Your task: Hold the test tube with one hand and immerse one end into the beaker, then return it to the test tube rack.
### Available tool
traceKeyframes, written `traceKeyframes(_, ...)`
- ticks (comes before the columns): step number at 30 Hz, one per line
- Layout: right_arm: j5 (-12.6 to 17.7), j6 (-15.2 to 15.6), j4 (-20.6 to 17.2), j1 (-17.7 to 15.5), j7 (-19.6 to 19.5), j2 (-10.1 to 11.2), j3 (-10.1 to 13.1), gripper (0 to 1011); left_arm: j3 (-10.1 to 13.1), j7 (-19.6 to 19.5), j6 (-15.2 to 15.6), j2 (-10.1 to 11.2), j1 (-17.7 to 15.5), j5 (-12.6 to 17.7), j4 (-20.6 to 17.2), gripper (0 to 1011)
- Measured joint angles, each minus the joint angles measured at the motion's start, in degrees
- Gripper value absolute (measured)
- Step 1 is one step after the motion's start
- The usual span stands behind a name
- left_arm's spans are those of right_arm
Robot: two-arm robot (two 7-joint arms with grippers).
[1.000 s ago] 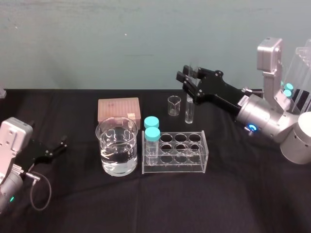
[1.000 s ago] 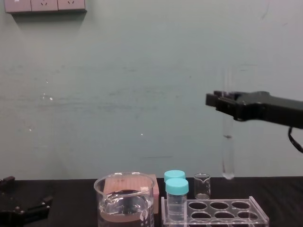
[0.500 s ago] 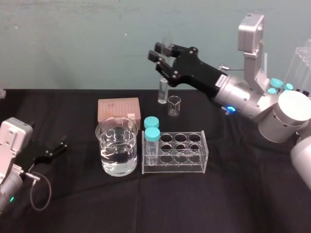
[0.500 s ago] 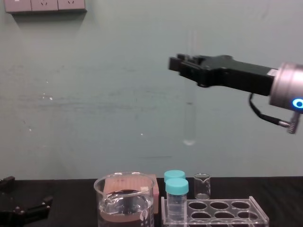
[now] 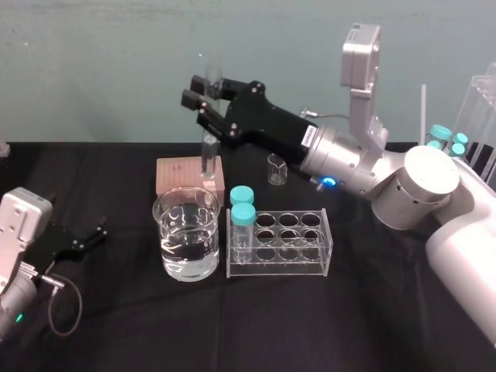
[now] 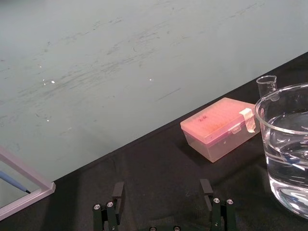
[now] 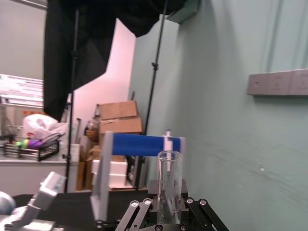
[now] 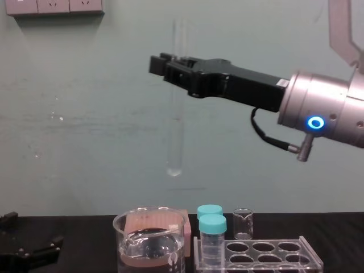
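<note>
Aloft, slender clear test tube (image 8: 175,131)

head: above, downward | chest: low, level | shared: beaker (image 5: 186,256) | wrists: apparently close

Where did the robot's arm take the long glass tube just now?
The right claw, shut on the test tube, carried it to the robot's left and higher, from over the test tube rack toward the beaker. The tube is not dipped yet. The left claw, beaker, rack and teal-capped vials stayed put.
</note>
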Motion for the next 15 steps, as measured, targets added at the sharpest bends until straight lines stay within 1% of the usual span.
traceKeyframes(5, 0.93, 0.52, 0.12, -0.42, 1.13, -0.16, -1.62, 242, 0.00, 0.00, 0.00, 0.00, 0.00, 0.00, 0.00, 1000)
traceKeyframes(8, 1.12, 0.84, 0.36, -0.60, 1.36, -0.11, -2.14, 241, 0.00, 0.00, 0.00, 0.00, 0.00, 0.00, 0.00, 1000)
traceKeyframes(10, 1.30, 1.39, 1.01, -0.85, 1.56, -0.07, -2.90, 241, 0.00, 0.00, 0.00, 0.00, 0.00, 0.00, 0.00, 1000)
traceKeyframes(15, 1.42, 1.90, 2.66, -0.95, 1.81, -0.21, -3.81, 241, 0.00, 0.00, 0.00, 0.00, 0.00, 0.00, 0.00, 1000)
